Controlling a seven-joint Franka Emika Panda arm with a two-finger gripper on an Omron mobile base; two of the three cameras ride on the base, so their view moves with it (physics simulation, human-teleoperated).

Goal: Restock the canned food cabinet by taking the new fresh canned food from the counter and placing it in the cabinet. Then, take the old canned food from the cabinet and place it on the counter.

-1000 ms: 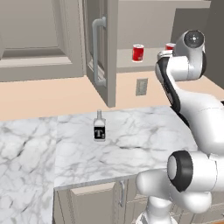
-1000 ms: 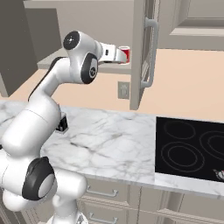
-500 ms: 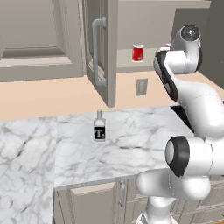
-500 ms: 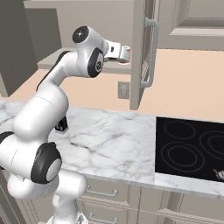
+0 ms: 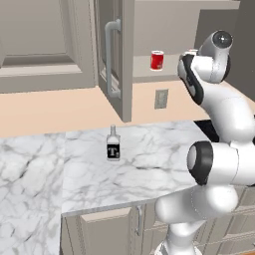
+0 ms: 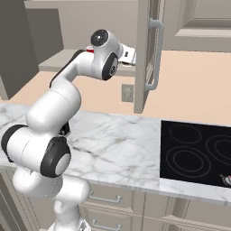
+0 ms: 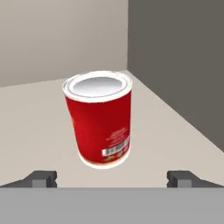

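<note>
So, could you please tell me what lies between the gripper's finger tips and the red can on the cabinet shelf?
Nothing: in the hand view only bare beige shelf separates the open gripper from the red, white-lidded can.

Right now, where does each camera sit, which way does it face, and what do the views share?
Left base view: behind the arm's left, facing the open cabinet, a red can on its shelf and a bottle on the counter; arm at right.
Right base view: behind its right, facing cabinet, counter and stovetop; arm at left.
Hand view: on the hand, facing another red can; gripper tips wide apart below.
Both base views share cabinet and counter.
</note>
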